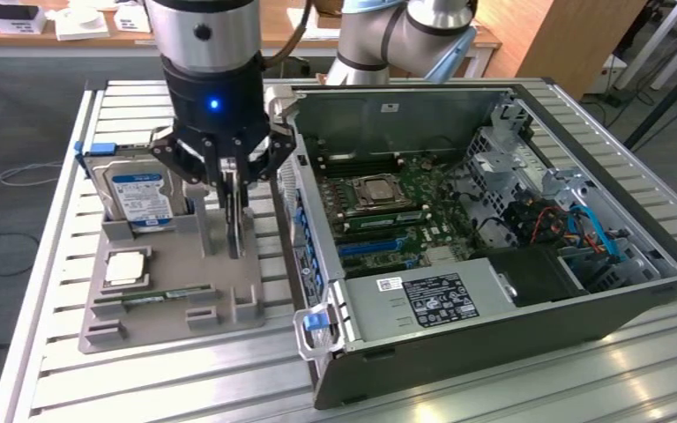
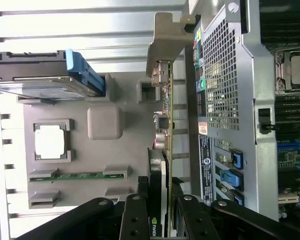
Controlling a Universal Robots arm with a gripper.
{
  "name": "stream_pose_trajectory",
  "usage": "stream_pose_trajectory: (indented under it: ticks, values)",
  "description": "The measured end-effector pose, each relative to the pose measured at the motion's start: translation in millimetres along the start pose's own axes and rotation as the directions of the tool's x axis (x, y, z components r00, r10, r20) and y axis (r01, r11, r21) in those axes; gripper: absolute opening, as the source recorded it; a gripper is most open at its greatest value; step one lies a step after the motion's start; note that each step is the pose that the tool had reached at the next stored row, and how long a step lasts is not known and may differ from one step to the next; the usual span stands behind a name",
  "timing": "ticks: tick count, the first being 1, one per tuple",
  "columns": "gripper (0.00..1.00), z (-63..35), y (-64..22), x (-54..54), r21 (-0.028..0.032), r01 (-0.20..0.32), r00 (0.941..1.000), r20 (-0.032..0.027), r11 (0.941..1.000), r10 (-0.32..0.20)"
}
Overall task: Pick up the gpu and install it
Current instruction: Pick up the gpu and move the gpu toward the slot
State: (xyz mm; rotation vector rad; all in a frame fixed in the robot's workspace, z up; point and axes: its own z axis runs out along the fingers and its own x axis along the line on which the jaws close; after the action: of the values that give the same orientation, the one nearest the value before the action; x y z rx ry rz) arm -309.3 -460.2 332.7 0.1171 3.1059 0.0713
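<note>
We see the jaws clamped on the top edge of the gpu, which stands upright on edge over the grey tray, between the hard drive and the open case. We judge it light, stiff and fragile: a thin flat board with a silver metal bracket, best gripped by its bare edges, clear of components.

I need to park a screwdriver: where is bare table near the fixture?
Bare table slats in front of the grey fixture and along the exterior view's left of it. Crowded between fixture and computer case, where the gripper holds the gpu.
</note>
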Motion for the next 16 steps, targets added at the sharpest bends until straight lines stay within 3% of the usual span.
stream_pose_trajectory:
  ticks: [16]
  values:
    - [0.27, -72.4, 3.4, -2.2, 0.0000, 0.000, 1.0000, -0.0001, 1.0000, 0.000]
